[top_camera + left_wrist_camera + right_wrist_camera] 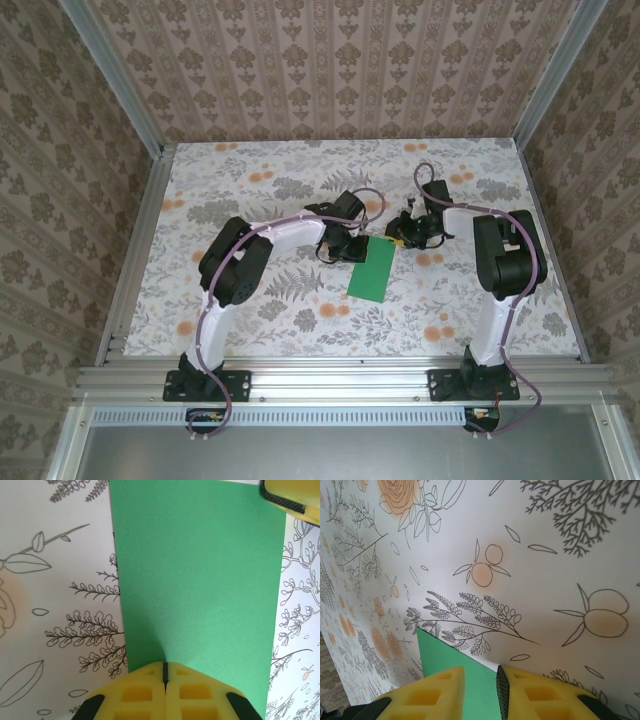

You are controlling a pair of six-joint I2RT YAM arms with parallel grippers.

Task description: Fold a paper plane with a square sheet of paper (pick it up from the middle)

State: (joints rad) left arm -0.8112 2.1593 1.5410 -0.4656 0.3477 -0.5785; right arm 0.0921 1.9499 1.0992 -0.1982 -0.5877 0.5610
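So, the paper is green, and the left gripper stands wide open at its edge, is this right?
Not fully. The left gripper is not wide open. The left wrist view shows its two fingers pressed together, shut over the paper, in from its edge. The paper is green, but the gripper is not at its edge.

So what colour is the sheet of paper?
The sheet of paper is plain bright green, clearest in the left wrist view.
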